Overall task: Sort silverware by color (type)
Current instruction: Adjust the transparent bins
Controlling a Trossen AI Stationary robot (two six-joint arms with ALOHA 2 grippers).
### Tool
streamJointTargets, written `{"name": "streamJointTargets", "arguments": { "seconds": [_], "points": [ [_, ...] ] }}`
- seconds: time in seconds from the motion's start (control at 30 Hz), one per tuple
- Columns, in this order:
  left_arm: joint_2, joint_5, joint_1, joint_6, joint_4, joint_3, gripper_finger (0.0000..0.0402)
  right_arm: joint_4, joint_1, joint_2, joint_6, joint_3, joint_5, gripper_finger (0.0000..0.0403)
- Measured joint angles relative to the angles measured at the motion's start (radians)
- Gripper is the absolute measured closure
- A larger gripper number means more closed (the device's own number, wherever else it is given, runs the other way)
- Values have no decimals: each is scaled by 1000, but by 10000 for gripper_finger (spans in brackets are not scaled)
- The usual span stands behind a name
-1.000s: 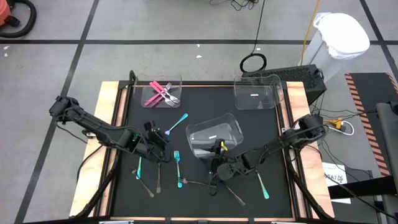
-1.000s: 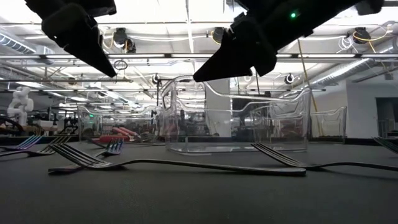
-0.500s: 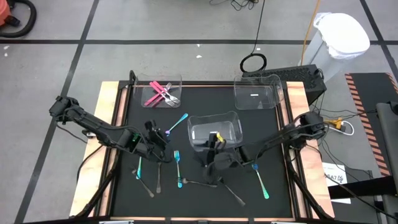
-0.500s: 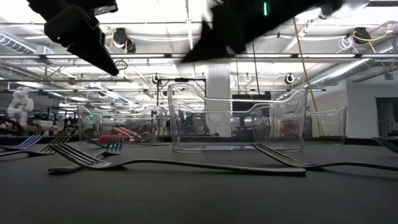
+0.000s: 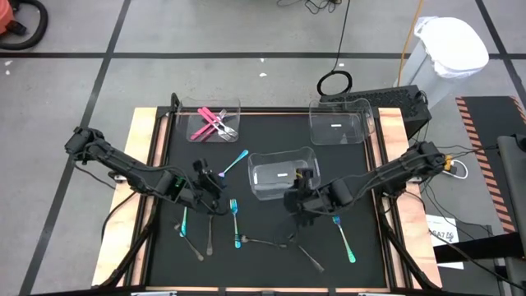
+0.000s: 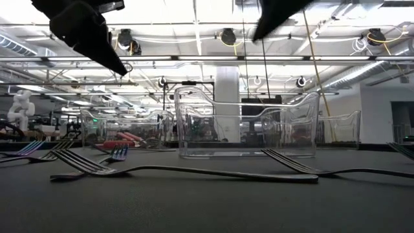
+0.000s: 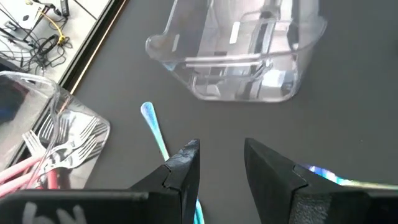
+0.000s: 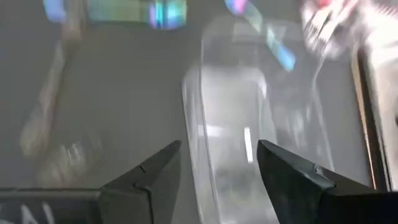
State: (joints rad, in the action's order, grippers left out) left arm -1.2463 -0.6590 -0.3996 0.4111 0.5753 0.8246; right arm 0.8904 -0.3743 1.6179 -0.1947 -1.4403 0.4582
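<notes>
While pincers (image 5: 297, 200) hover, silverware (image 5: 237, 228) lies scattered.

Left arm reaches in from its corner, elbow bent, forearm stretched low toward mid-table, and the left gripper (image 5: 215, 182) hangs clear of the surface with its two dark fingers (image 7: 186, 165) parted by a narrow gap, nothing between them. Right arm comes across from the opposite side, long and nearly flat, wrist leading. The right gripper (image 5: 297, 197) is raised off the surface, its fingers (image 8: 155, 168) spread wide and empty.
</notes>
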Motion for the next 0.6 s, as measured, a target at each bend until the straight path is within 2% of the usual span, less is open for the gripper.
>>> {"name": "streamJointTargets", "arguments": {
  "seconds": [0.13,0.3,0.5,0.6],
  "points": [
    [0,25,0,2,-55,0,275,125,30,1,69,-1,-94,200],
    [0,57,-7,3,-99,0,275,227,63,8,122,-2,-161,207],
    [-1,57,-28,28,-97,0,275,294,99,6,134,12,-249,247],
    [-1,57,-40,28,-97,0,275,293,107,7,160,52,-252,269]
  ]
}}
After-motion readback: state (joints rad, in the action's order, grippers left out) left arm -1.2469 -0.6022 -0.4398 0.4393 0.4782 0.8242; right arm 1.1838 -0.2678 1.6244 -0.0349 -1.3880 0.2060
